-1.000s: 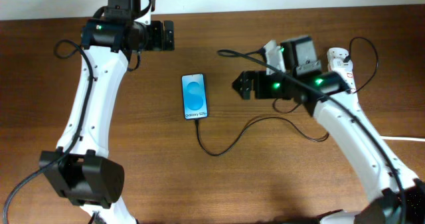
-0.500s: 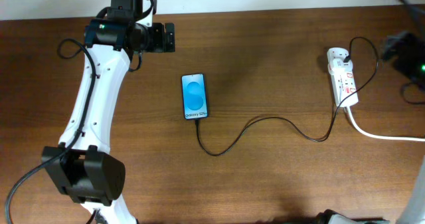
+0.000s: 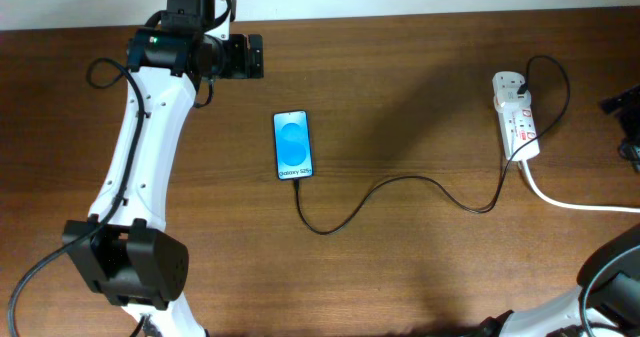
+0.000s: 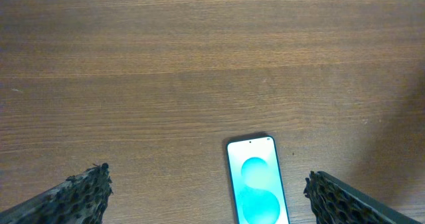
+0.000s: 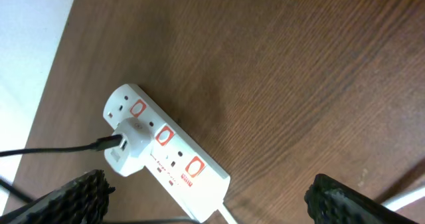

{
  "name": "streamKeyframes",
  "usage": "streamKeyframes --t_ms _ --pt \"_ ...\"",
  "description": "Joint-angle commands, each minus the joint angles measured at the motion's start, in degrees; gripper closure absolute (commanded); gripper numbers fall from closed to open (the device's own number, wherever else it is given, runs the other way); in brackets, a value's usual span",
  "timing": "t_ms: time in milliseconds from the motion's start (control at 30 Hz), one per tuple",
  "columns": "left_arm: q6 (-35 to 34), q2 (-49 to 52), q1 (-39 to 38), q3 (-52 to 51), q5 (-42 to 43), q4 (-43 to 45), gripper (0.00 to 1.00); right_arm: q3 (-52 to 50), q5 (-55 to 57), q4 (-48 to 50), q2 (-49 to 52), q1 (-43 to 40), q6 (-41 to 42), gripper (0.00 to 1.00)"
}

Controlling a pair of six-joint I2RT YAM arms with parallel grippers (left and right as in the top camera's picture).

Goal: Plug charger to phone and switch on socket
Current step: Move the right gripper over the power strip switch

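- Phone [image 3: 293,145]: flat on the table [image 3: 400,277], screen up and lit blue.
- Charger [image 3: 400,180]: the thin black cable meets the phone's bottom edge. It loops just below the phone, then runs well off to the phone's right in the overhead view. The tip is too small for me to tell how far it sits in the port.
- Socket [image 3: 517,117]: well apart from the phone, at the far end of the charger. A white adapter [image 5: 129,144] fills one outlet near the end of the strip, with the black cable entering it. The other outlets I can see hold nothing.
- Switches [image 5: 163,136]: red, in a row along the strip. I cannot tell whether they are on or off.
- White cord [image 3: 580,202]: leaves the socket on the side away from the phone.
- My left gripper [image 4: 209,192]: fingers spread wide, nothing held. It hovers off the phone's top end, clear of it.
- My right gripper [image 5: 212,194]: fingers spread wide, nothing held. It is off to the right of the socket, far from the phone and touching nothing.
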Motion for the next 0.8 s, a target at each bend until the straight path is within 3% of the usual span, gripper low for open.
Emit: streamKeyframes --t_ms 0,767 --pt "0.7 0.4 0.2 -0.2 -0.4 -0.1 0.01 0.3 -0.3 1.0 1.7 1.6 0.2 0.02" --pt "0.7 0.4 0.2 -0.2 -0.4 -0.1 0.01 0.2 4.9 5.9 15.3 9.8 -8.3 0.02"
